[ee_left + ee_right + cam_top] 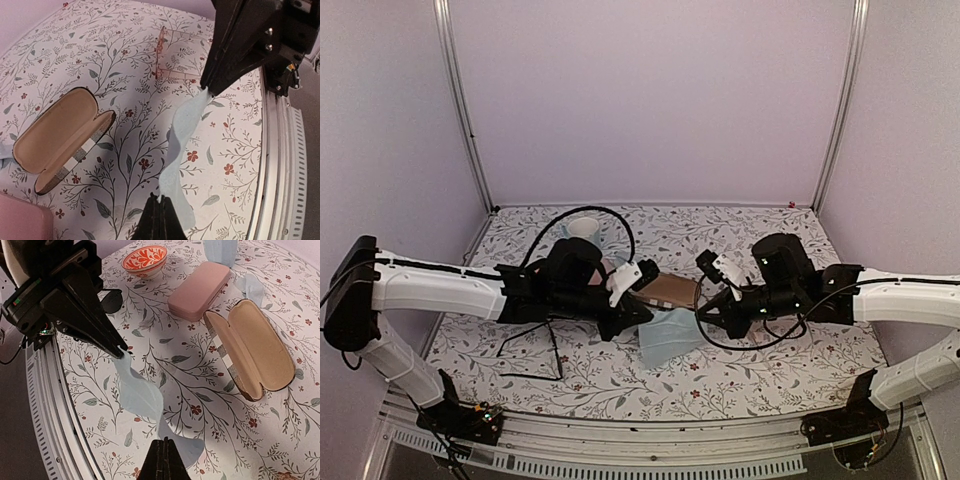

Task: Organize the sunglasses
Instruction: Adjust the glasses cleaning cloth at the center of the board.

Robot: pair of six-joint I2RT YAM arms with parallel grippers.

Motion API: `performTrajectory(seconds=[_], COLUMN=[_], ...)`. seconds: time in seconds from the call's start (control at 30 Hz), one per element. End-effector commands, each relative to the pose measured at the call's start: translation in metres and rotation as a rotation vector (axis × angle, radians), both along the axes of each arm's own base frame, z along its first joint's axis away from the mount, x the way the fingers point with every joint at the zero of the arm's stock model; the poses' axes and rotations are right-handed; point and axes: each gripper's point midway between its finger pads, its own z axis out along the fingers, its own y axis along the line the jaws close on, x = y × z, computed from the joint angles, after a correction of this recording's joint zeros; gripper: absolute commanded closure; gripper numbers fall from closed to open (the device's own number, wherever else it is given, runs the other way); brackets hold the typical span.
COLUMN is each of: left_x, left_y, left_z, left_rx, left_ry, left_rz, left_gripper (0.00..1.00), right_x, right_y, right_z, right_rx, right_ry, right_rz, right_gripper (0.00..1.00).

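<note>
My left gripper (642,310) and right gripper (704,318) are each shut on an end of a pale blue cloth (670,340), held stretched between them above the table. The cloth also shows in the left wrist view (182,145) and the right wrist view (137,390). The black wire-frame sunglasses (554,350) lie near the front left, below my left arm. The pinkish translucent sunglasses (172,55) lie beyond my right gripper (207,90); they are hidden in the top view. My left gripper's tips (160,199) and my right gripper's tips (166,442) both pinch cloth.
An open brown case with a tan lining (60,137) lies just behind the cloth (255,347). A closed pink case (199,290) and a red-patterned bowl (145,259) sit further back. Another blue cloth (220,250) lies behind them. The table's front rail (280,165) is close.
</note>
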Motion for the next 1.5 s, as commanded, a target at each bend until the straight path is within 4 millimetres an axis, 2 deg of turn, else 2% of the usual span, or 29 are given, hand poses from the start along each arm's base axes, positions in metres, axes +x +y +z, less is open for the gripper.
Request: performTrajectory(seconds=[0.0,0.5,0.7,0.83,1.07,1.33,1.47], left_x=[-0.008,-0.064,-0.083,-0.08,-0.061,-0.031,-0.016], left_y=[-0.005,0.002,0.005,0.006,0.004,-0.004,-0.004], left_z=[0.006,0.01,-0.001,-0.01,-0.031,-0.047,-0.057], left_rx=[-0.02,-0.022,-0.009,0.002,0.047,0.06,0.074], left_ry=[-0.002,0.062,0.105,0.108,0.098,0.094,0.089], left_rz=[-0.021,0.008,0.018,0.039,0.061,0.085,0.104], left_gripper=[1.0,1.0,1.0,1.0,1.0,1.0,1.0], right_x=[-0.012,-0.076,-0.091,-0.085,-0.059,-0.022,-0.01], right_y=[0.002,0.008,0.006,0.003,-0.002,-0.006,-0.005], right_z=[0.001,0.007,-0.006,-0.019,-0.05,-0.05,-0.063], right_rx=[0.024,0.104,0.095,0.065,-0.031,-0.024,-0.067], right_ry=[0.014,0.093,0.137,0.149,0.158,0.12,0.111], right_rz=[0.058,0.157,0.152,0.098,-0.038,-0.109,-0.1], right_gripper=[1.0,1.0,1.0,1.0,1.0,1.0,1.0])
